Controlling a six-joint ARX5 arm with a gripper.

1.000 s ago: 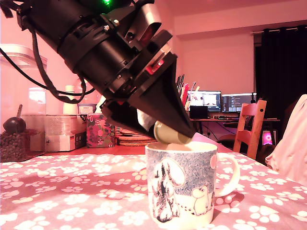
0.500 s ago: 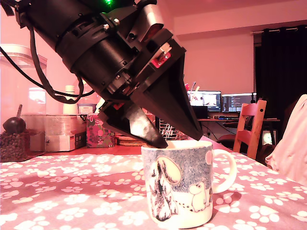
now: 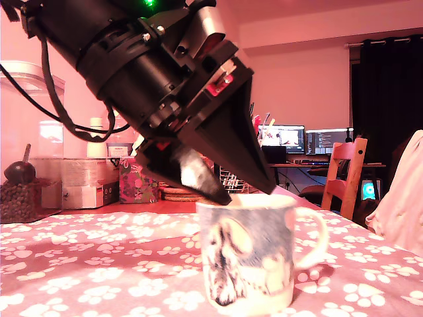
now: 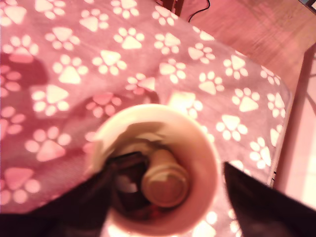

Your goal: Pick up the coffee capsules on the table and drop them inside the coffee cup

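- capsule, pale cream [image 4: 164, 180], is seen lying loose at the bottom of the coffee cup [image 3: 248, 254], foil or base end facing the wrist camera; a dark shape [image 4: 129, 185] beside it, touching, is judged to be the dark brown capsule, though blur prevents certainty.
- capsules are judged light, thin-walled and easily dented, with smooth tapered sides likely to slip; the grip is best taken across the body just under the wider rim.
- coffee cup is judged heavy, rigid and breakable; its outline is smeared in the exterior view, so it may be being nudged.
- no capsules are seen on the paw-print tablecloth [image 4: 74, 74] in either view.
- gripper [image 3: 248, 193] is held with tips at the cup's rim, one finger over the near edge, the other over the far; fingers are spread apart, nothing is held between them.
- jar of dark beans [image 3: 20, 198] is noted at the exterior view's left, well apart.
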